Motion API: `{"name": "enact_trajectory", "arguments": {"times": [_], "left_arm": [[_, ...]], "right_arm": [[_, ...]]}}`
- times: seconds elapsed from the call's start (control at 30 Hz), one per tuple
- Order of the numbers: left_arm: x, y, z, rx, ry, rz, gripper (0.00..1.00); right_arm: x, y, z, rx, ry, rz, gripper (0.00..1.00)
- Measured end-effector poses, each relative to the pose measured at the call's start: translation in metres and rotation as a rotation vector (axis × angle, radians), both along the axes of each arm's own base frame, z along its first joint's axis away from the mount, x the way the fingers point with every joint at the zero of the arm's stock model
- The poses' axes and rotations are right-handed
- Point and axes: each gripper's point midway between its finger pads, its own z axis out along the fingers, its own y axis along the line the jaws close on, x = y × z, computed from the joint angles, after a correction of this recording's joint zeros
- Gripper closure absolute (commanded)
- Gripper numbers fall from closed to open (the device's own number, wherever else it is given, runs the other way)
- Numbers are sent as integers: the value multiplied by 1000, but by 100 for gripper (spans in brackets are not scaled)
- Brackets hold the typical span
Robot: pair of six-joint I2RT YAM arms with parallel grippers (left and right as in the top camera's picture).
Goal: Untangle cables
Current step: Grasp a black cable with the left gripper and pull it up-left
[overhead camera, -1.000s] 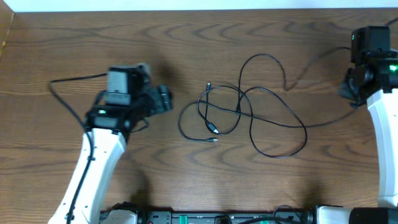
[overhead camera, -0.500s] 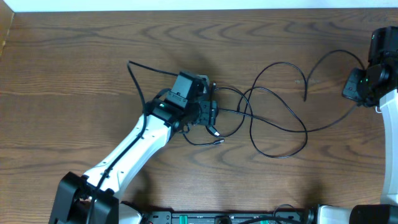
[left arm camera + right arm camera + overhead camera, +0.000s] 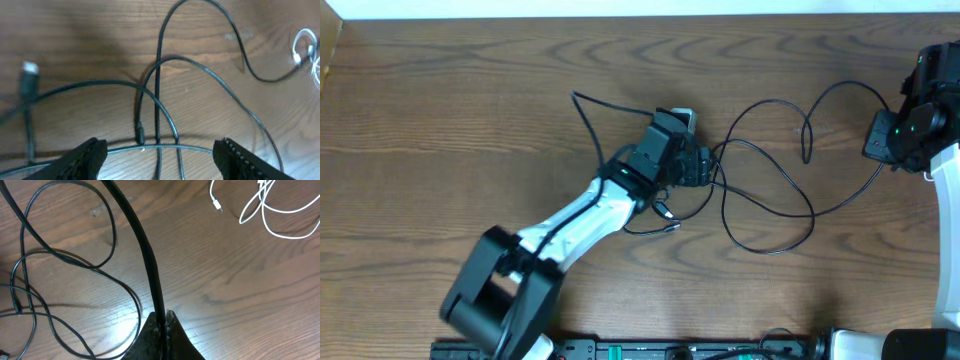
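Thin black cables [image 3: 765,251] lie looped and crossed on the wooden table at its middle. My left gripper [image 3: 698,166] is open, low over the tangle. In the left wrist view its fingers [image 3: 90,156] stand on either side of a crossing of the black cables [image 3: 158,100], with one strand running across between them. My right gripper [image 3: 878,136] is at the right edge. In the right wrist view it [image 3: 162,322] is shut on a black cable [image 3: 145,250] that leads back to the tangle. A white cord [image 3: 272,215] lies coiled beyond it.
A small plug [image 3: 666,211] lies by the left arm, and a plug [image 3: 30,75] shows at the left of the left wrist view. The white cord [image 3: 305,47] shows at that view's right edge. A pale wall edge [image 3: 620,8] runs along the back.
My left arm has swung from the left side of the table rightward onto the tangle. The cable held by my right gripper has shifted, its upper loop now lying a little further right.
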Motion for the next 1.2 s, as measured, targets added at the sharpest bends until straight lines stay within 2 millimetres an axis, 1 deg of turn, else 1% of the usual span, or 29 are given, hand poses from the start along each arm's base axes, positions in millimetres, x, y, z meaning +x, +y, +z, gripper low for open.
{"name": "enact_trajectory", "arguments": {"times": [0.03, 0.1, 0.23, 0.37, 0.5, 0.57, 0.63, 0.67, 0.7, 0.73, 0.8, 0.83, 0.87, 0.9, 1.0, 1.07, 1.13, 1.17, 1.2], "left_arm": [[4, -5, -6, -42, 34, 49, 27], [10, -8, -11, -101, 82, 122, 27], [19, -7, -19, -157, 134, 243, 27], [34, -9, -27, -203, 120, 320, 27], [46, -10, -39, -220, 96, 352, 27], [51, -13, -42, -238, 78, 360, 27], [58, -15, -44, -255, 53, 366, 34], [59, -15, -48, -256, 52, 372, 39], [59, -15, -49, -255, 50, 371, 41], [60, -14, -51, -254, 47, 375, 46], [63, -14, -49, -259, 32, 385, 60], [66, -14, -44, -273, 18, 388, 66], [69, -14, -41, -285, 2, 390, 89], [76, -12, -34, -306, -19, 397, 92], [87, 1, -30, -341, -16, 438, 93], [97, 12, -23, -376, -20, 466, 92], [105, 22, -7, -410, -38, 482, 93], [107, 25, 8, -436, -52, 480, 92], [109, 27, 17, -452, -64, 481, 93]], "right_arm": [[-1, 0, 0, 0, 3, 0, 99], [-2, 1, -1, 2, 8, 0, 99], [-4, 1, -2, 5, 19, 1, 99], [-7, 2, -3, 10, 29, 2, 99], [-6, 6, -3, 29, 27, 9, 99], [-6, 7, -3, 37, 26, 12, 99], [-6, 8, -3, 43, 25, 14, 99], [-6, 8, -3, 45, 25, 15, 99], [-6, 9, -3, 46, 25, 15, 99], [-6, 9, -3, 46, 25, 15, 99], [-6, 9, -3, 47, 25, 15, 99], [-6, 9, -3, 47, 25, 15, 99], [-6, 9, -3, 47, 25, 15, 99], [-6, 9, -4, 49, 27, 16, 99], [-8, 9, -4, 51, 34, 16, 99], [-8, 9, -4, 51, 35, 16, 99], [-8, 9, -4, 51, 35, 15, 99], [-8, 9, -4, 51, 35, 16, 99], [-8, 9, -4, 51, 35, 15, 99]]}}
